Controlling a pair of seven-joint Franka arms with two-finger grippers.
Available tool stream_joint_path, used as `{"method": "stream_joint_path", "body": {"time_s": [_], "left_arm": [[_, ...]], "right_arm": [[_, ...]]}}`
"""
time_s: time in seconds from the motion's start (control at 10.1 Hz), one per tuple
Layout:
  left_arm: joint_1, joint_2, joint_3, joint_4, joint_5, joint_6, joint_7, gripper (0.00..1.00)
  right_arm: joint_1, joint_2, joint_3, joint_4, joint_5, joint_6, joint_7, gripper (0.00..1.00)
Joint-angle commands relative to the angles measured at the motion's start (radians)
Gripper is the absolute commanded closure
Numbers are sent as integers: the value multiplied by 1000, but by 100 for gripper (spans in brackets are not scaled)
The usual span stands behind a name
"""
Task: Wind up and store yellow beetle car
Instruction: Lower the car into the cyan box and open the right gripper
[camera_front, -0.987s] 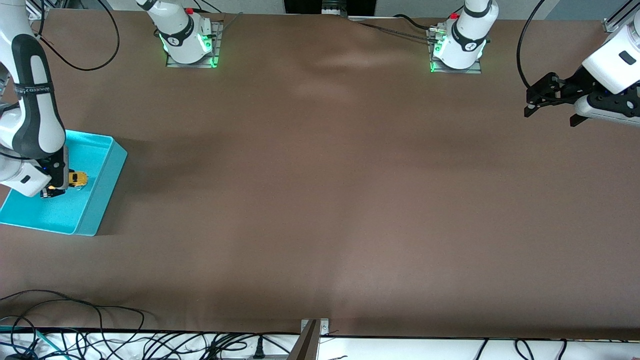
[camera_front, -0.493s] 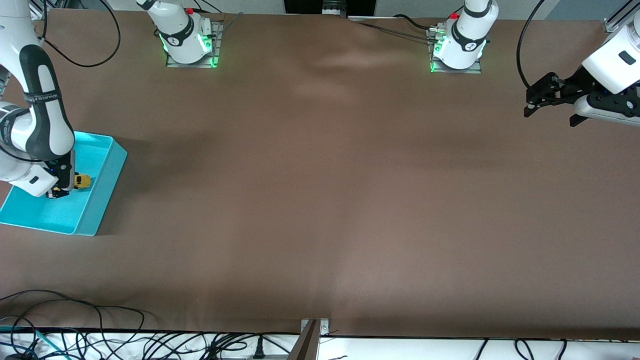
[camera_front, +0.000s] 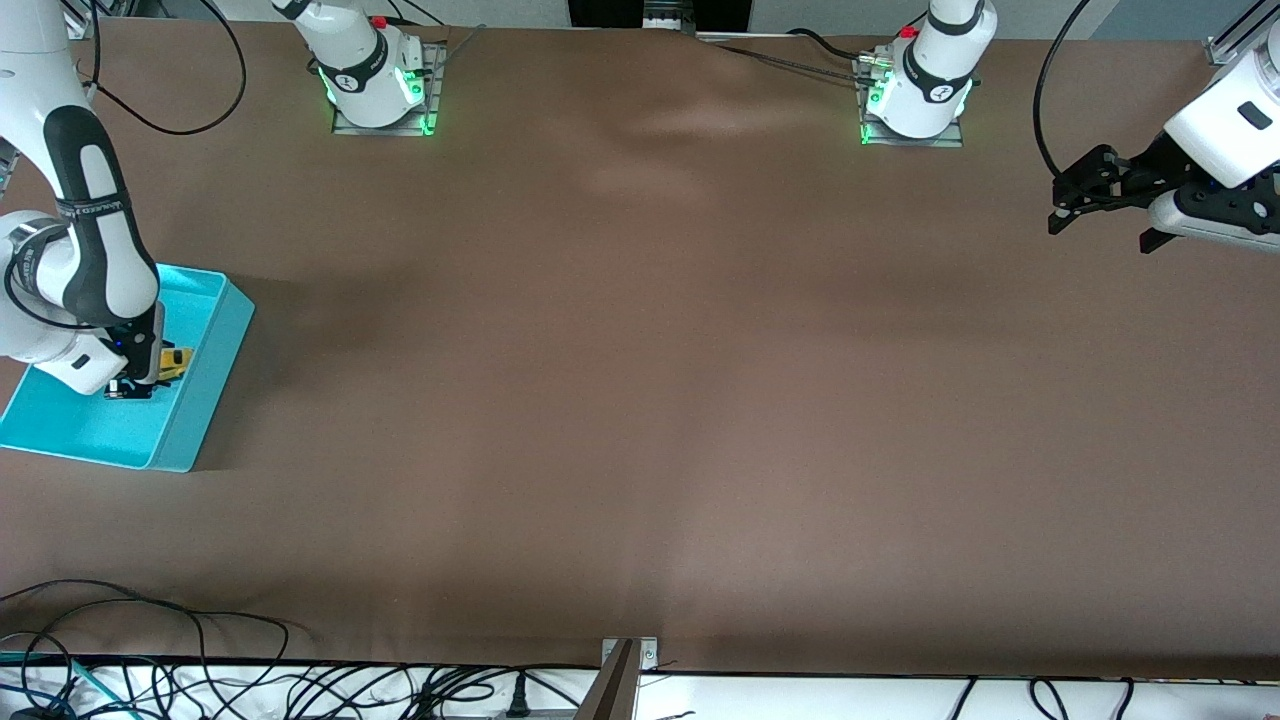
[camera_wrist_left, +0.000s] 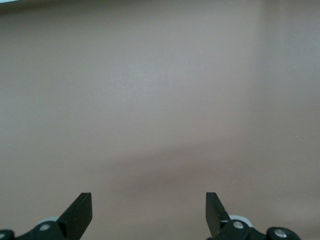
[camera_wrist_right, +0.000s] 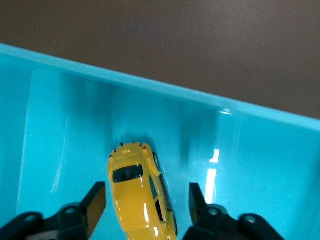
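The yellow beetle car (camera_wrist_right: 141, 192) lay between my right gripper's (camera_wrist_right: 146, 204) parted fingers, neither touching it, on the floor of the blue tray (camera_front: 210, 385) at the right arm's end of the table (camera_front: 640, 400). My left gripper (camera_wrist_left: 149, 212) waited wide open, holding nothing, over bare tabletop.

Right gripper (camera_front: 133, 388): moved down within the shallow turquoise plastic tray (camera_front: 222, 330); fingers (camera_wrist_right: 95, 205), previously clamped, now parted on either side of the car without touching it.

Small yellow beetle-shaped toy car (camera_front: 175, 362): carried the same way; now released, resting on the tray floor.
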Motion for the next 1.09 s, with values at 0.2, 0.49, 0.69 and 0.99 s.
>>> {"method": "stream_joint_path", "body": {"time_s": [0.2, 0.49, 0.69, 0.99], "left_arm": [[1, 14, 0, 33, 9, -18, 6, 0], [-1, 14, 0, 33, 10, -19, 4, 0], [-1, 14, 0, 33, 10, -19, 6, 0], [1, 14, 0, 34, 10, -19, 6, 0]], "right_arm": [[0, -112, -2, 7, 91, -122, -20, 0], [8, -163, -1, 53, 108, -309, 203, 0], [29, -239, 5, 58, 98, -375, 411, 0], [68, -287, 27, 133, 95, -532, 691, 0]]}}
